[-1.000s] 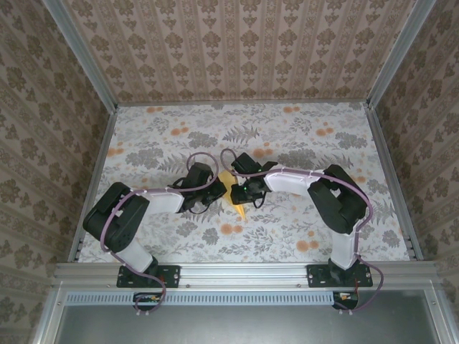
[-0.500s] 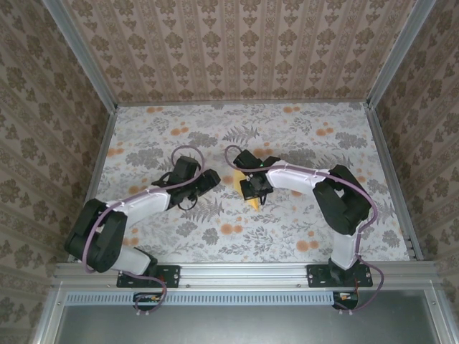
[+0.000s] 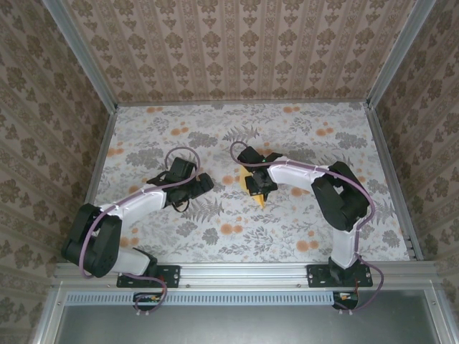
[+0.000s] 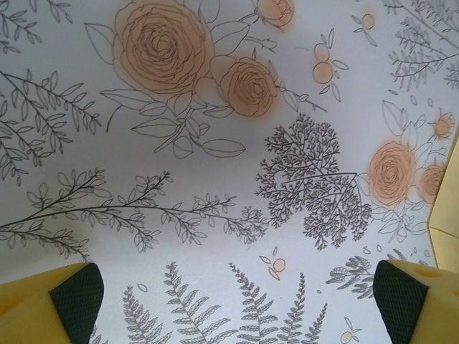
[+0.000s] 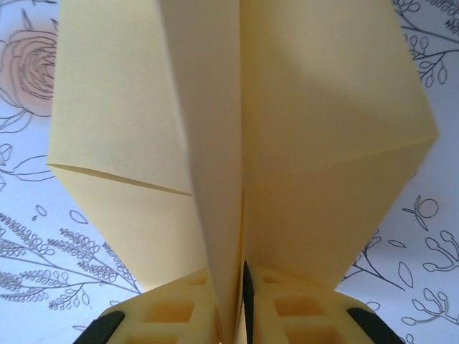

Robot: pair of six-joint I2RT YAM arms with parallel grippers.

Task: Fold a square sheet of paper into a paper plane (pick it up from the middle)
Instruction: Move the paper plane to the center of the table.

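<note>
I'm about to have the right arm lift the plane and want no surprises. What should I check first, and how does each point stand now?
1. Grip: right gripper shut on the centre fold of the plane: ok.
2. Other arm: left gripper open, nothing between its fingers: ok.
3. Clearance: left gripper apart from the plane, off to its left in the top view: ok.
4. Wings matching on both sides: cannot tell, the wrist view is too close.
5. Nose lifted off the table: cannot tell.
</note>
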